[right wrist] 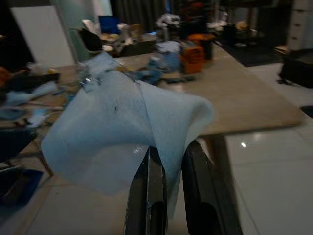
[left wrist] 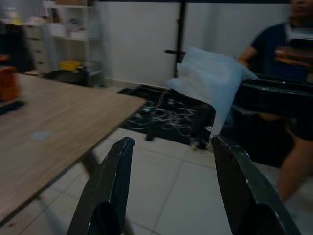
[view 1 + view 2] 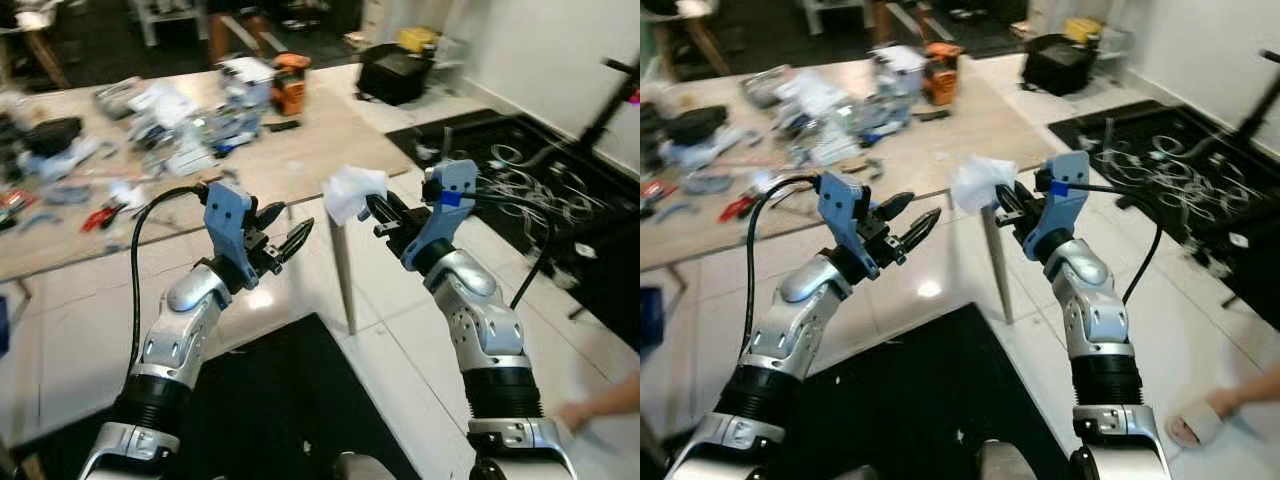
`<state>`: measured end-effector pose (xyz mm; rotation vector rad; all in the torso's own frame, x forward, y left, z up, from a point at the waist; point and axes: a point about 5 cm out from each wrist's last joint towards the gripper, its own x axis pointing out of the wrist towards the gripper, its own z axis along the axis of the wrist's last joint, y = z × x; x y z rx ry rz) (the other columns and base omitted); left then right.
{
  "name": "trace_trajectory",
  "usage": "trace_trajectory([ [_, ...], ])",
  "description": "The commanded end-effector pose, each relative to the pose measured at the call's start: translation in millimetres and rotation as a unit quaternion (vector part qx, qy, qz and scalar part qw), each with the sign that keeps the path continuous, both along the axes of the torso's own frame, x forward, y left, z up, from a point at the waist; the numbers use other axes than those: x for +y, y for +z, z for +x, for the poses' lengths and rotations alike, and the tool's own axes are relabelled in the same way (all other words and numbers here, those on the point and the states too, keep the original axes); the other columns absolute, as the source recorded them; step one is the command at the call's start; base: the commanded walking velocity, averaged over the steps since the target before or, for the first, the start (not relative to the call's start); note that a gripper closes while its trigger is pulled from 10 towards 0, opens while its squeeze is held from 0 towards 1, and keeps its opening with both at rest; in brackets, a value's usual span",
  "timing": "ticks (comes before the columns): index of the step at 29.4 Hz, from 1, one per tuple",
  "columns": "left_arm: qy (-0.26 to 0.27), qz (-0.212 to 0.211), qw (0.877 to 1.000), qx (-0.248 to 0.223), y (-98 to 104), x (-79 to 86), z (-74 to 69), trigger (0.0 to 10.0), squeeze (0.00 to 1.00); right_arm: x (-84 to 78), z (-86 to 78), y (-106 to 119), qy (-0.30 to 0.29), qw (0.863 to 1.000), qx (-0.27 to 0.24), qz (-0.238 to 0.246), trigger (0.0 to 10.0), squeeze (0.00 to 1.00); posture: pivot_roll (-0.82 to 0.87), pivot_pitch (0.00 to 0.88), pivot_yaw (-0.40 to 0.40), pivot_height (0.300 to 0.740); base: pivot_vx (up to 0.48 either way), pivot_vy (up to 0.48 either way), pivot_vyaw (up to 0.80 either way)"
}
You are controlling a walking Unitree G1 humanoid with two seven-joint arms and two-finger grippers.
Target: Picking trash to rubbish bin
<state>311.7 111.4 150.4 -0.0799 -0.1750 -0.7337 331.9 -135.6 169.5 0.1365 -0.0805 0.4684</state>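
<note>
Nearest the camera, both silver arms are raised over the white tiled floor (image 3: 400,350) and a black mat (image 3: 290,400). The right gripper (image 3: 376,212) is clamped on a crumpled white tissue (image 3: 352,190); its right wrist view shows the two black fingers (image 1: 149,186) pressed together on a fold of the sheet, the rest of it spreading up and outward above them. The tissue is held in the air, just off the near corner of the bench (image 3: 300,160) and above the bench's metal leg (image 3: 343,270).

The left gripper (image 3: 290,240) is beside it, apart from the tissue, its fingers spread and holding nothing; in the left wrist view the tissue hangs beyond the gap between the two parted fingers (image 2: 110,186). A black cable (image 3: 140,250) loops up from the left arm.

At the lower right edge of the head views a person's foot in a pale slipper (image 3: 1200,420) stands on the tiles; the left wrist view shows a person in a dark shirt (image 2: 288,49) behind the tissue.

Further off, the wooden bench carries a clutter of tools and packets, among them red-handled pliers (image 3: 100,215) and an orange power tool (image 3: 289,85). To the right, a tangle of white cables (image 3: 530,180) lies on a dark mat, and a black bag (image 3: 395,70) sits by the wall.
</note>
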Motion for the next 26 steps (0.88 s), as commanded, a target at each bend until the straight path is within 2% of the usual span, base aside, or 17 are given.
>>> trace_trajectory([
  [1, -0.007, 0.003, 1.000, 0.000, -1.0, -1.4, -1.0, 10.0, 0.00, 1.8, 0.3, -4.6, 0.004, 1.000, 0.016, 0.003, 10.0, 0.00, -0.08, 0.000, -0.013, 0.740, 0.000, 0.000, -0.78],
  [26, -0.016, 0.010, 1.000, -0.001, -2.0, -2.3, -1.6, 10.0, 0.00, 2.6, 0.3, -7.2, 0.007, 1.000, 0.025, 0.005, 10.0, 0.00, -0.07, 0.000, -0.015, 0.740, 0.000, 0.000, -0.78],
])
